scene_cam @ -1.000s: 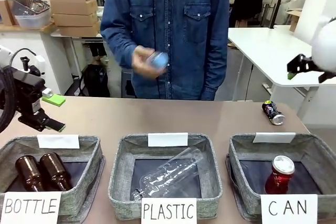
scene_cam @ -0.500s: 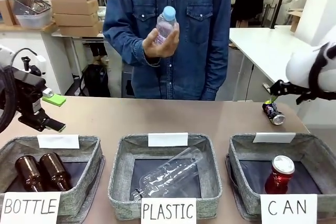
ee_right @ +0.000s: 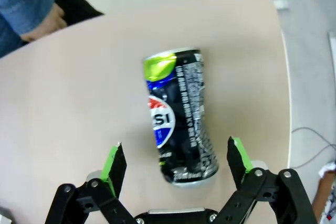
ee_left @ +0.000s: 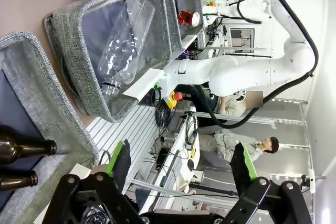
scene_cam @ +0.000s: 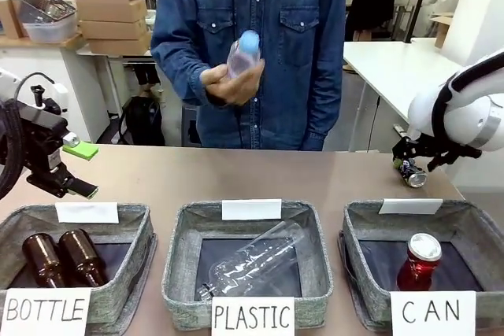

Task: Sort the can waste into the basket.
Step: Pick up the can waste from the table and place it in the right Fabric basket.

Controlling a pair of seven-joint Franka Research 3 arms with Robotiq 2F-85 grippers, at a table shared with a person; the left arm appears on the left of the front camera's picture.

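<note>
1. The right gripper (ee_right: 173,163) stands wide, holding nothing, and points down at the table (ee_right: 79,119); in the front view it (scene_cam: 416,156) hangs at the far right corner of the table.
2. Between its two green pads (ee_right: 113,163) lies the black can (ee_right: 178,129), on its side, with its silver end nearest the gripper and its green end pointing away. Neither pad touches it, as far as the right wrist view shows.
3. The can lies a little crooked to the gap between the fingers. A small turn of the wrist would likely square the pads to the can's long sides before the gripper goes down.
4. A can on its side can roll, so the pads should probably meet both sides at once, near the middle of its length, and squeeze gently enough not to dent thin metal.
5. Nearer the robot than the gripper, and close by, stands the basket (scene_cam: 472,226) signed "CAN", with the red can (scene_cam: 420,261) already upright inside. There looks to be bare floor beside it for the second one.
6. The table edge lies just beyond the can on one side, so any push should go away from that edge.
7. The left gripper (ee_left: 181,169) hangs wide and idle over the basket of brown bottles (ee_left: 26,148).
8. The person's hand (scene_cam: 228,84), well off across the table, holds a clear bottle with a blue cap (scene_cam: 244,53).
</note>
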